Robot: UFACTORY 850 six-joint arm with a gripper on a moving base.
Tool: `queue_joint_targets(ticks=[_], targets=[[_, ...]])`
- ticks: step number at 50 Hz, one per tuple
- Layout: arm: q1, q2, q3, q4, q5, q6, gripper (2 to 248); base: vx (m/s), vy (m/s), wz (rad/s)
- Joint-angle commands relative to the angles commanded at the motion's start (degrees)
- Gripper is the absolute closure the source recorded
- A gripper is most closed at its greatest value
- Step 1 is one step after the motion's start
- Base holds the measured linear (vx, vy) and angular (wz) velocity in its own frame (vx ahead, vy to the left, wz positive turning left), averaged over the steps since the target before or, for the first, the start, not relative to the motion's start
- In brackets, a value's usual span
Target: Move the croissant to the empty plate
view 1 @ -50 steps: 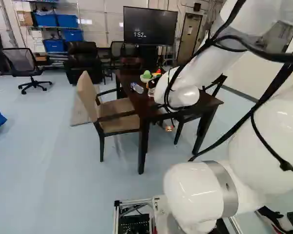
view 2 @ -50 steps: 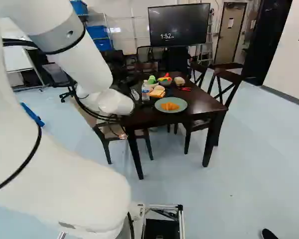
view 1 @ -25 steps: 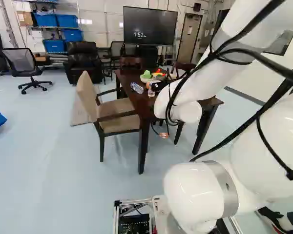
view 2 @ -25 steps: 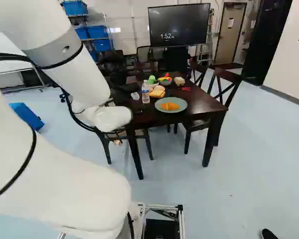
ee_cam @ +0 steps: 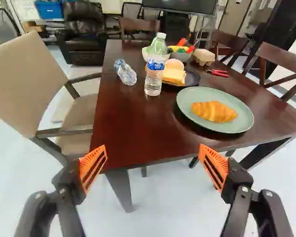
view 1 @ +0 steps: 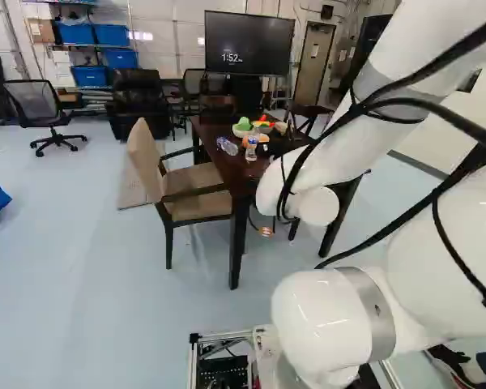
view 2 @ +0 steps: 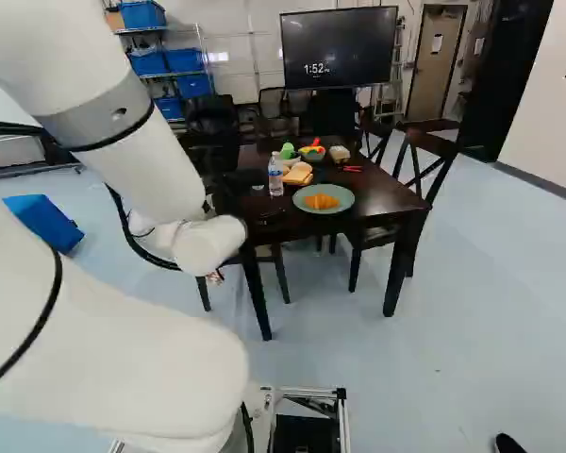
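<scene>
My gripper (view 2: 257, 196) is dark and partly hidden beside the table's left side in the right base view. In the wrist view the gripper (ee_cam: 153, 149) stands open, its orange pads wide apart, with nothing between them. A golden croissant (ee_cam: 214, 111) lies on a green plate (ee_cam: 244, 121), ahead of the fingers and towards the right-hand one. Farther ahead, a dark plate (ee_cam: 193, 78) holds bread-like food (ee_cam: 174, 73), partly behind an upright water bottle (ee_cam: 154, 79). No bare plate shows.
On the dark wooden table (ee_cam: 133, 123) are also a lying bottle (ee_cam: 125, 72), a bowl of colourful items (ee_cam: 181, 54), a small carton (ee_cam: 203, 56) and red pliers (ee_cam: 218, 72). A beige armchair (view 1: 198, 194) stands along one side; wooden chairs (view 2: 423, 170) stand opposite.
The arm's wrist end has come nearer the base, shifting left in the right base view. The upright bottle shows more fully in the left base view. The base has not moved.
</scene>
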Motion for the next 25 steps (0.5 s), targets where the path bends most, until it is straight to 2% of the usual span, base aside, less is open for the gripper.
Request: queue_joint_targets(ticks=[25], targets=[[0.23,0.73,2.53,-0.85,4.4,4.09,3,0.0,0.0,0.0]])
